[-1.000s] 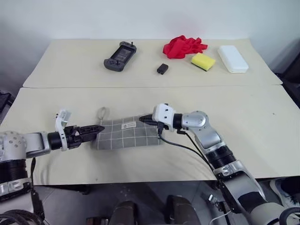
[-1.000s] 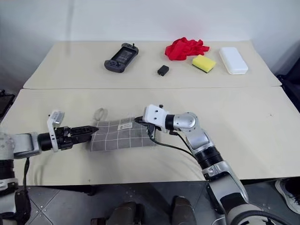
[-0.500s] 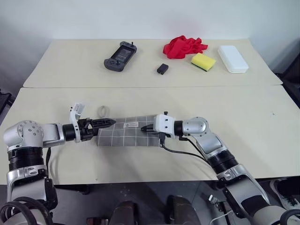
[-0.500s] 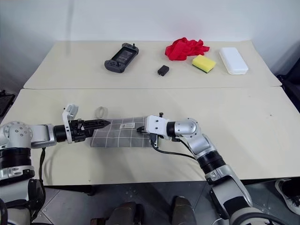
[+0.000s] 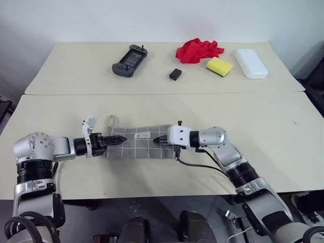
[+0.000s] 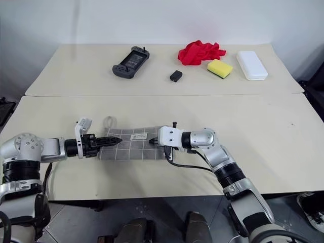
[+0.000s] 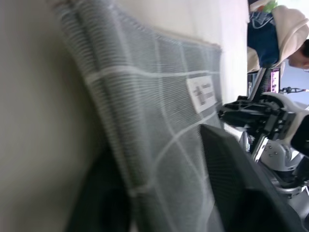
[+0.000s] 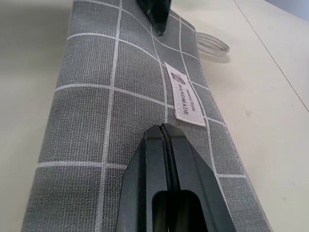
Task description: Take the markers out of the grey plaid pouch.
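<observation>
The grey plaid pouch [image 5: 139,145] lies flat on the near table with its white label up and its loop [image 5: 111,121] at the far left corner. My left gripper [image 5: 120,138] reaches in from the left. The left wrist view has the pouch's edge [image 7: 145,106] between its two fingers [image 7: 227,169], and it is still closing on that end. My right gripper [image 5: 156,139] is shut, its joined tips [image 8: 161,126] resting on the fabric at the pouch's right end, beside the label. I cannot tell whether they pinch anything. The markers are hidden.
On the far table are a black game controller [image 5: 130,61], a small black box [image 5: 175,74], a red cloth [image 5: 198,50], a yellow sponge [image 5: 219,66] and a white case [image 5: 251,63]. A seam [image 5: 253,93] separates the two tables.
My left gripper has moved right onto the pouch's left end, and its fingers have closed in on the fabric. The pouch, tilted before, now lies level. My right gripper stays shut.
</observation>
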